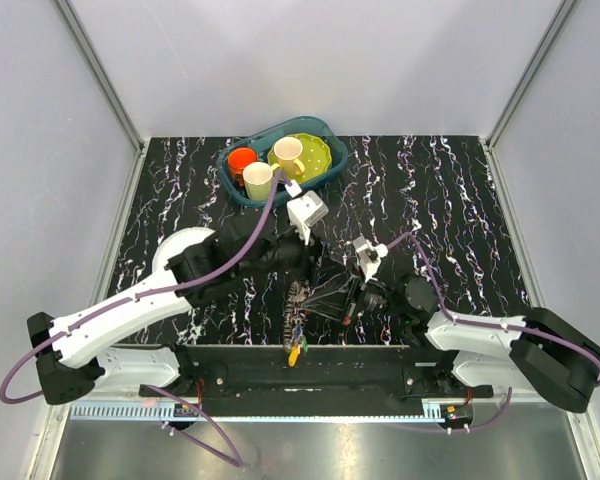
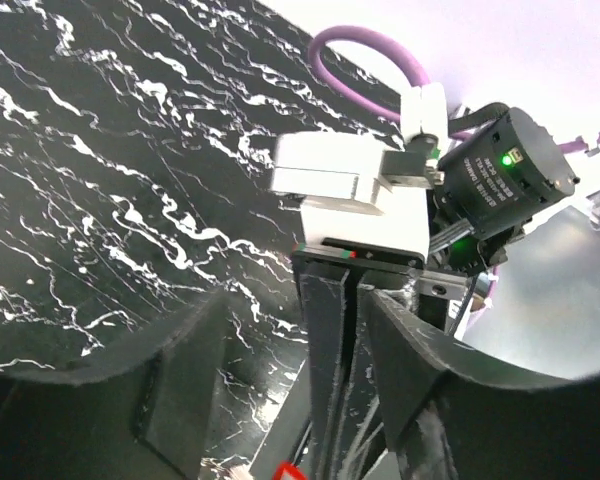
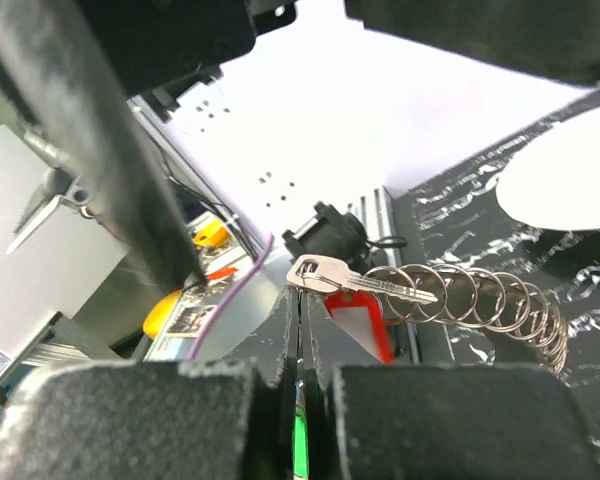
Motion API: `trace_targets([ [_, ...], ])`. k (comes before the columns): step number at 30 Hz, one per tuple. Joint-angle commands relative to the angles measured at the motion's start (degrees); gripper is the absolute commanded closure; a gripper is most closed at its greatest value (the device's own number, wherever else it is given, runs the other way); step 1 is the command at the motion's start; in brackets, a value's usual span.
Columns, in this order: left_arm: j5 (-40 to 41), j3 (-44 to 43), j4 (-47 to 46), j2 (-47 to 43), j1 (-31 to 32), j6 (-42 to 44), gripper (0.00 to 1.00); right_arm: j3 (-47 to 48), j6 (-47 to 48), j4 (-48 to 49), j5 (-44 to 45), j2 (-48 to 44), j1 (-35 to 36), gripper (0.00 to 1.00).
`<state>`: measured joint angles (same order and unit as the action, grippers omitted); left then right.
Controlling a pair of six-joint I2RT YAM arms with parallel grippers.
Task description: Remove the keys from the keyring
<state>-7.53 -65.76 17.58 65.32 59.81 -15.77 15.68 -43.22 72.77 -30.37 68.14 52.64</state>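
L gripper (image 2: 300, 330) is open, fingers spread wide w/ the R arm's black fingers standing betw. them; R gripper (image 3: 300, 310) is closed to a thin slit w/ a green sliver in it, can't tell what. The keyring (image 1: 298, 298) w/ its keys (image 1: 295, 340) is near the table (image 1: 460, 200) front edge, betw. the 2 grippers. R wrist view: 1 silver key (image 3: 352, 282) w/ red tag (image 3: 358, 322) just above the fingertips, joined to a springy spiral coil
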Motion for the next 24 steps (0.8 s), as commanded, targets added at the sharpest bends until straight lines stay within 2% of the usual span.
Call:
trace_targets([
  [1, 1.62, -8.85, 5.17, 0.15, 0.31, 2.83, 0.33, 1.1, -4.14, 15.38, -0.74, -4.94, 0.44, 1.0],
  [2, 2.86, -11.12, 6.75, 0.59, 0.22, 3.63, 0.27, 1.54, -6.07, 15.47, -0.92, -5.64, 0.53, 1.0],
  [7, 10.42, -25.62, 20.9, 1.57, 0.22, 10.91, 0.27, 4.43, -10.64, 15.38, -0.66, -9.16, 0.44, 1.0],
  [9, 11.91, -26.52, 24.15, -0.09, 0.13, 13.12, 0.28, 5.32, -11.97, 15.29, -0.04, -10.83, 0.44, 1.0],
  [12, 10.97, -23.64, 24.52, -6.06, 0.13, 15.41, 0.29, 6.64, -14.6, 15.38, 0.84, -11.89, 0.44, 1.0],
  [14, 7.81, -19.96, 24.6, -11.34, 0.13, 18.13, 0.29, 7.08, -16.71, 15.38, 0.75, -12.24, 0.44, 1.0],
  [15, 3.36, -18.46, 24.34, -13.27, 0.13, 19.01, 0.29, 7.26, -17.07, 15.38, 0.23, -12.68, 0.44, 1.0],
  [19, -2.04, -11.16, 23.64, -20.83, 0.13, 22.62, 0.3, 6.64, -17.51, 15.38, -0.04, -14.52, 0.44, 1.0],
  [24, -6.87, -5.79, 21.53, -21.99, 0.22, 23.68, 0.33, 6.99, -18.21, 15.03, -1.44, -15.14, 0.44, 1.0],
])
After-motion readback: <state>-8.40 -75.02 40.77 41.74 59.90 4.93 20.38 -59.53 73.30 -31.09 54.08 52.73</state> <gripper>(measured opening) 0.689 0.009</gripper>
